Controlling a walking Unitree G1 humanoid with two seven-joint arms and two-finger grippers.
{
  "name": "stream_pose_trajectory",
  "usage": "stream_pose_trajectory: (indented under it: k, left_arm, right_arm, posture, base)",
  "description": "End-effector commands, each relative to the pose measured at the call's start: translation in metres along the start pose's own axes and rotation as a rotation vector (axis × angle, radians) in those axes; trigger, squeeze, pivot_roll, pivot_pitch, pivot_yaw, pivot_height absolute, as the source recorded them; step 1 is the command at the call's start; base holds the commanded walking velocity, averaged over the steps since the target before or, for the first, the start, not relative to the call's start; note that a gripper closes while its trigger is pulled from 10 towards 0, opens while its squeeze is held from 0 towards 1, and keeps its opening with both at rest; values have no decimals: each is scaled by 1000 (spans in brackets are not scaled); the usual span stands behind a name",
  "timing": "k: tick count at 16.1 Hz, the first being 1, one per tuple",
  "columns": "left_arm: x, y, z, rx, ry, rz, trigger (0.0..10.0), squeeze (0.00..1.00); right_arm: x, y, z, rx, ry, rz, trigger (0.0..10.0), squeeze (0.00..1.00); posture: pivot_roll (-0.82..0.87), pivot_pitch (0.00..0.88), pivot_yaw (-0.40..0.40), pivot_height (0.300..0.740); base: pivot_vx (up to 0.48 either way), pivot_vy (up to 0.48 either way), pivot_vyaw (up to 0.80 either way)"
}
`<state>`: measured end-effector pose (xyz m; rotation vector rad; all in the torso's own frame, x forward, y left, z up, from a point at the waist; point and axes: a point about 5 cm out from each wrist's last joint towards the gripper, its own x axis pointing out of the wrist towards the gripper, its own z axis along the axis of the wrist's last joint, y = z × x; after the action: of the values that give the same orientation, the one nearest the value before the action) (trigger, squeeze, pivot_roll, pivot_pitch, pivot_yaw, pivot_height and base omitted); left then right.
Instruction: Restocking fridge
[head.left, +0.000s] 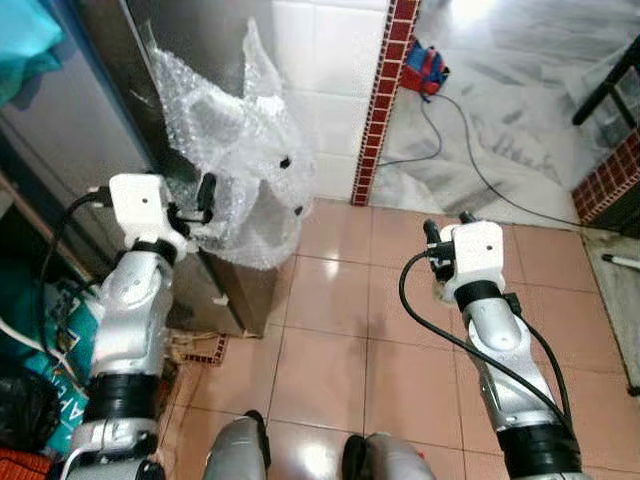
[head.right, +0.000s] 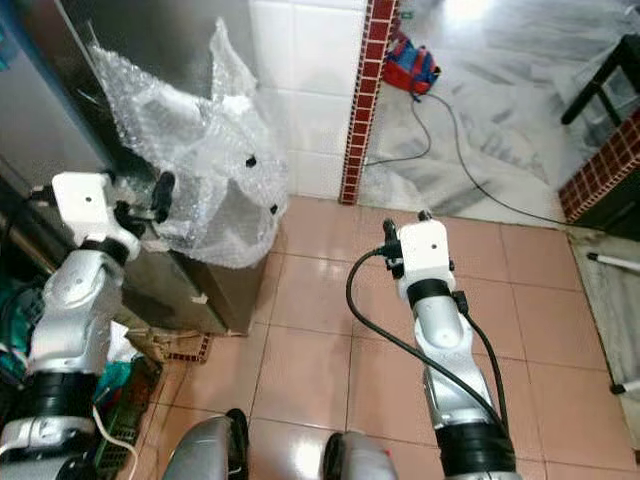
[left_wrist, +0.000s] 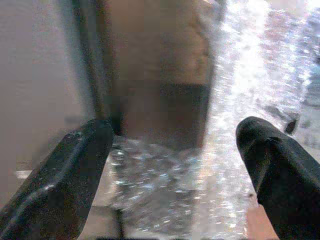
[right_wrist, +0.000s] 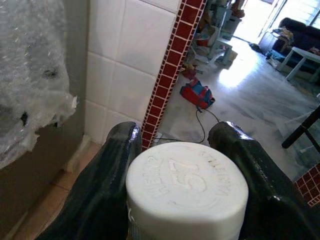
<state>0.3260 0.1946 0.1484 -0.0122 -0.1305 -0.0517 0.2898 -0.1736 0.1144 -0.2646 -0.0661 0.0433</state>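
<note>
Nearest, the robot's two silver legs are seen above the terracotta floor tiles (head.left: 330, 340). To the right, the right gripper (right_wrist: 175, 150) is raised over the bare tiles, and its two black fingers (right_wrist: 112, 170) are clamped against a white-capped bottle (right_wrist: 186, 187), of which the embossed cap is seen between them in the right wrist view. A black cable (head.left: 430, 320) is looped along the right arm.

To the left, the left gripper (head.left: 200, 200) is held up against a sheet of bubble wrap (head.left: 235, 160), with its fingers (left_wrist: 70, 170) spread wide and nothing between them. The bubble wrap is draped over the corner of the steel fridge (head.right: 170, 40), which stands at the far left.

Farther off, a white tiled wall (head.left: 330, 70) edged by a red mosaic strip (head.left: 385, 90) is seen. Beyond it, on the pale marble floor (head.left: 520, 100), a red and blue bag (head.left: 425, 68) lies with a dark cord (head.left: 470, 150) trailing from it.
</note>
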Motion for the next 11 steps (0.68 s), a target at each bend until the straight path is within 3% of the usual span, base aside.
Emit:
stream_pose_trajectory:
  k: [1,6,11]
  left_arm:
    - [2,-2,-2,-8,2,-7,10000,0]
    - [22,-10,3,-11,-45,80,10000,0]
    - [37,-33,-1,-29,-23,-17,10000,0]
  right_arm:
    - [0,-3,9,-3,-34,0,10000,0]
    - [3,-6,13,-12,-38,24,10000,0]
    - [-1,-5,13,-2,-32,33,10000,0]
  posture:
    - [1,159,-53,740]
    - [-15,159,-80,740]
    - [-28,160,-72,740]
  base:
    - [0,0,0]
    - [0,0,0]
    - [0,0,0]
